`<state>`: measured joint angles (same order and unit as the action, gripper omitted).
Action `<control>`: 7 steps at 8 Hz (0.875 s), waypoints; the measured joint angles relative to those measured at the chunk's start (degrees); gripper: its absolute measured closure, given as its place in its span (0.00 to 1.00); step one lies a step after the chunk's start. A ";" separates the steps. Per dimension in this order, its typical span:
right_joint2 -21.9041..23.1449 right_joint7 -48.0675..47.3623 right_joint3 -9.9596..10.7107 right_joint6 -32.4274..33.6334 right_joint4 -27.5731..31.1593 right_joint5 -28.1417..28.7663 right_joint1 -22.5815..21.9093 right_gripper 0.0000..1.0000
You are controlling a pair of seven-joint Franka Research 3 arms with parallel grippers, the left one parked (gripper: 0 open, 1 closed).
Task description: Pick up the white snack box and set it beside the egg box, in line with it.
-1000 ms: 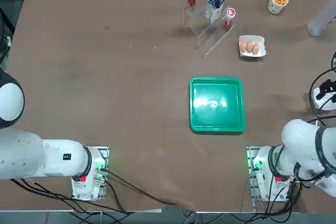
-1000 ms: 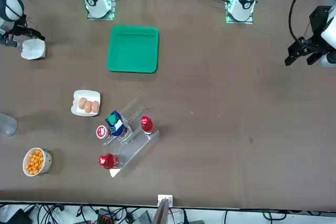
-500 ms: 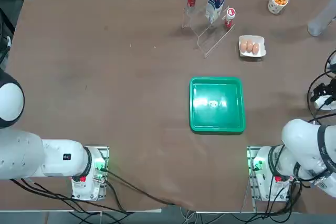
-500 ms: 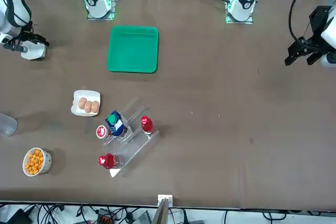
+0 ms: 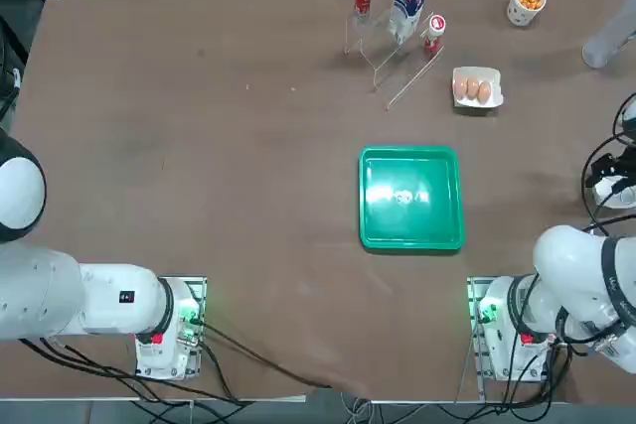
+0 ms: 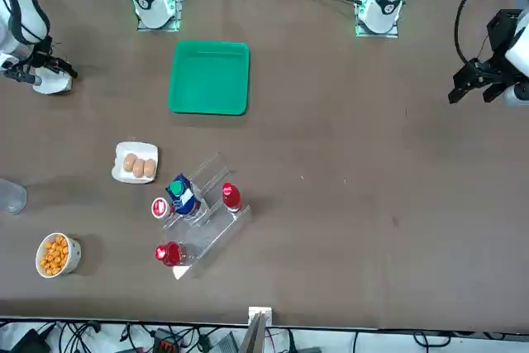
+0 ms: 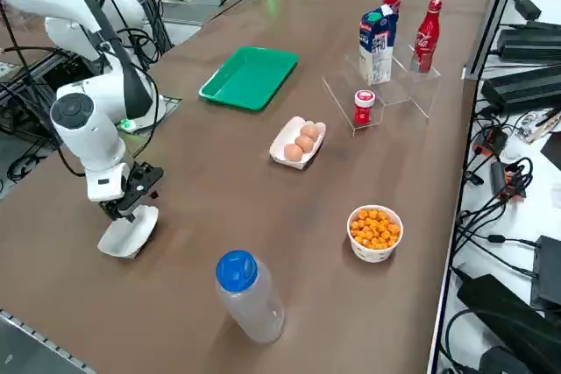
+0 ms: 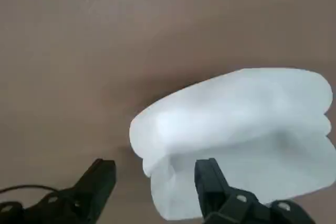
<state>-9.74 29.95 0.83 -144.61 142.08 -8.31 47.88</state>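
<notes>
claw: your right claw (image 8: 156, 184) sits low over the white snack box (image 8: 236, 129), at the table's (image 5: 248, 146) right edge near the robot's end. Also visible in the side view (image 7: 131, 197) and front view (image 6: 40, 69).
claw state: fingers spread wide. One fingertip (image 8: 207, 174) is over the box's near edge, the other (image 8: 100, 174) is out over bare table beside it. You're not gripping anything; I can't tell whether a finger touches the box.
white snack box: flat on the table, right under the claw (image 7: 127, 232). In the front view only a part shows past the wrist (image 6: 51, 82). In the top view it is at the frame's right edge, mostly hidden.
egg box: white tray with brown eggs (image 5: 477, 87), toward the far right of the table, well apart from the snack box. The clear rack is next to it on one side.
green tray: mid-table (image 5: 411, 197), between the egg box and the right arm's base.
other items: cup of orange snacks (image 7: 374, 232) and a blue-capped clear bottle (image 7: 247, 295) near the table's right edge; clear rack with bottles and a carton (image 5: 393, 22) at the far side.
</notes>
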 joint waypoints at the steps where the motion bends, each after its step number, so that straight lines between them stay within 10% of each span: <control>1: -0.49 0.00 0.00 -0.46 0.04 0.01 0.00 0.13; 2: -0.79 0.00 0.00 -0.60 0.17 0.05 0.01 0.37; 7: -1.86 0.00 0.00 -1.16 0.34 0.25 0.15 0.77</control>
<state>-11.59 29.95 0.83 -145.77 142.42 -8.06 48.03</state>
